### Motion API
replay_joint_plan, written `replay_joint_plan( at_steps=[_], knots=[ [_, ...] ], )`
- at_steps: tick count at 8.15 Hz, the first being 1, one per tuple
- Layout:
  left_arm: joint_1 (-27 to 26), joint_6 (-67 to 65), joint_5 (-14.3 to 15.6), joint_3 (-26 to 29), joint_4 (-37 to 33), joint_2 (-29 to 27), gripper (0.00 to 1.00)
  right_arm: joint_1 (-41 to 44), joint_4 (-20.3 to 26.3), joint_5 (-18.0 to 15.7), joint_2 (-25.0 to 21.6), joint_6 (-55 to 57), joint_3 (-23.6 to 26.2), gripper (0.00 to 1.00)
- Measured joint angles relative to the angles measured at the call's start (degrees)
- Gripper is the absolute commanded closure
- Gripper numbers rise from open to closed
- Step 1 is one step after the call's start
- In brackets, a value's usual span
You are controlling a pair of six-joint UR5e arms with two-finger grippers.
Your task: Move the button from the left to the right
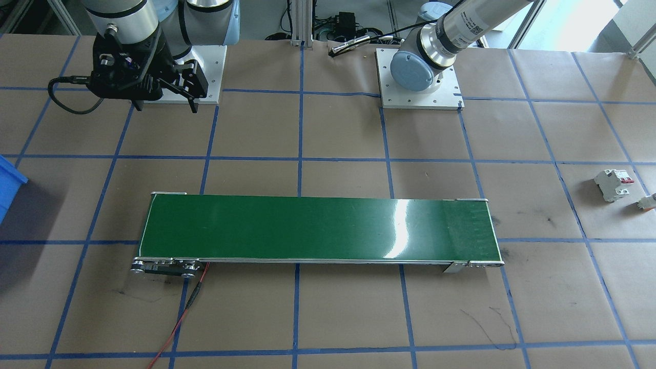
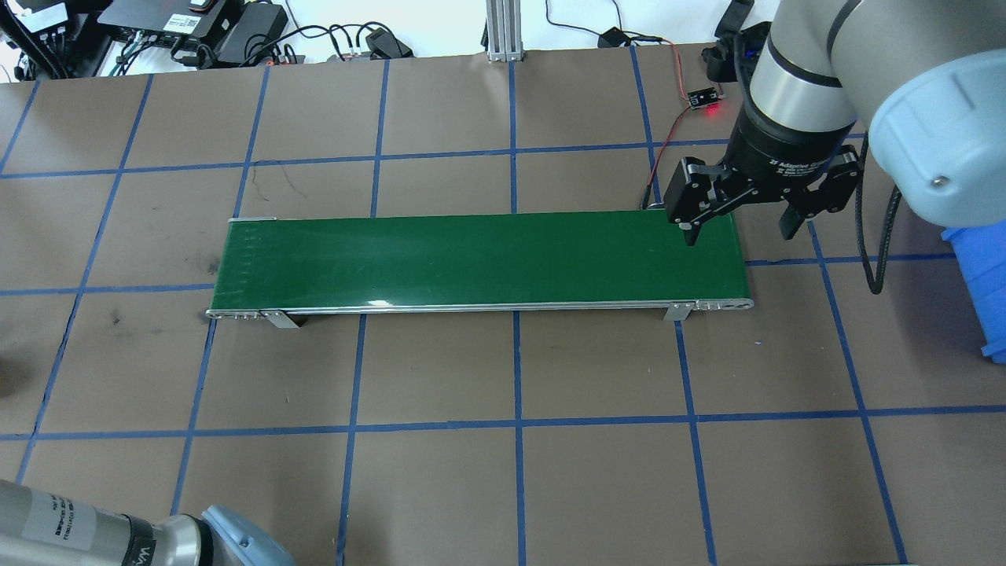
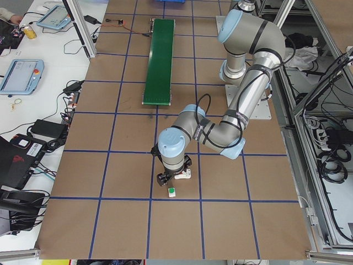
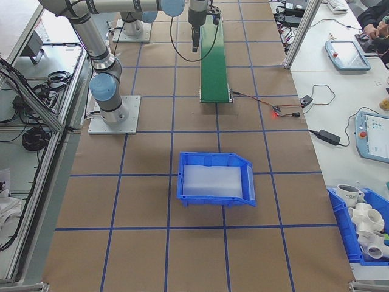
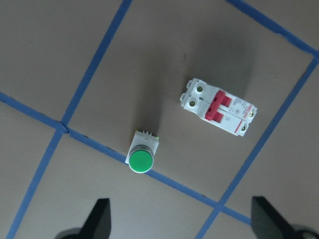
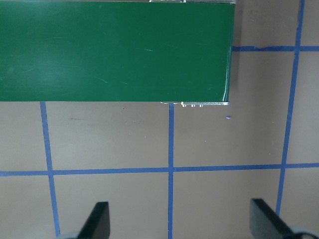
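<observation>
The button (image 5: 142,155), with a round green cap on a white boxy body, lies on the brown paper over a blue tape line. It also shows at the table's end (image 3: 172,192) and at the frame's edge (image 1: 648,201). My left gripper (image 5: 182,223) hovers above it, open and holding nothing; both fingertips frame the bottom of the wrist view. My right gripper (image 2: 739,233) hangs open and holding nothing over the floor beside the right end of the green belt (image 2: 479,259), whose end also shows in the right wrist view (image 6: 114,50).
A white circuit breaker with red levers (image 5: 220,107) lies close beside the button. A blue bin (image 4: 216,179) holding a clear tray stands beyond the belt's right end. A red wire and a small board (image 2: 704,97) lie behind the belt.
</observation>
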Motion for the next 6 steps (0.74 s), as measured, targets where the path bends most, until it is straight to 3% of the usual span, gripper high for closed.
replay_joint_plan(
  at_steps=[6],
  knots=[
    [0.7,12.3,-0.5,-0.1,6.6,-6.7,0.0,0.0,0.0,-0.1,0.0,0.0,0.0,0.0]
  ],
)
